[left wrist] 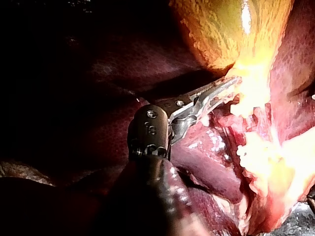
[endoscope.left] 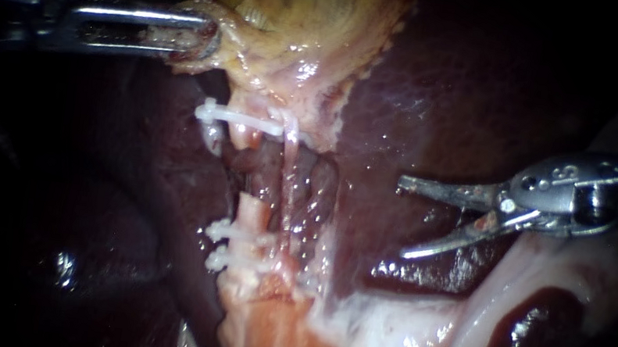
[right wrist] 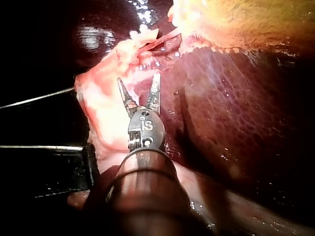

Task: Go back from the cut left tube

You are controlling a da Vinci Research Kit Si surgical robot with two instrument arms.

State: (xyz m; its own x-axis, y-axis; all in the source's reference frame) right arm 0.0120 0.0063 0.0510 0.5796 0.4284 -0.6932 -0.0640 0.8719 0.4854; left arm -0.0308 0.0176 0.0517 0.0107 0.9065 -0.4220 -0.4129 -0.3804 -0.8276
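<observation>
The left tube is cut in two. Its upper stump (endoscope.left: 244, 136) hangs under one white clip (endoscope.left: 241, 118), and its lower stump (endoscope.left: 249, 212) stands above two white clips (endoscope.left: 236, 245). A thin pale right tube (endoscope.left: 288, 183) runs whole beside the gap. My right instrument (endoscope.left: 403, 217) lies over the liver, well to the right of the tubes, its two slim blades open with nothing between them; it is also in the right wrist view (right wrist: 139, 81). My left instrument (endoscope.left: 201, 36) is shut on the lower edge of the yellow gallbladder (endoscope.left: 306, 8), as the left wrist view (left wrist: 222, 91) shows too.
Dark red liver (endoscope.left: 462, 82) fills the right and the left of the endoscope view. Pale white and pink tissue (endoscope.left: 383, 340) lies below the clips and under my right instrument. In the right wrist view pale tissue (right wrist: 101, 105) lies beside the open blades.
</observation>
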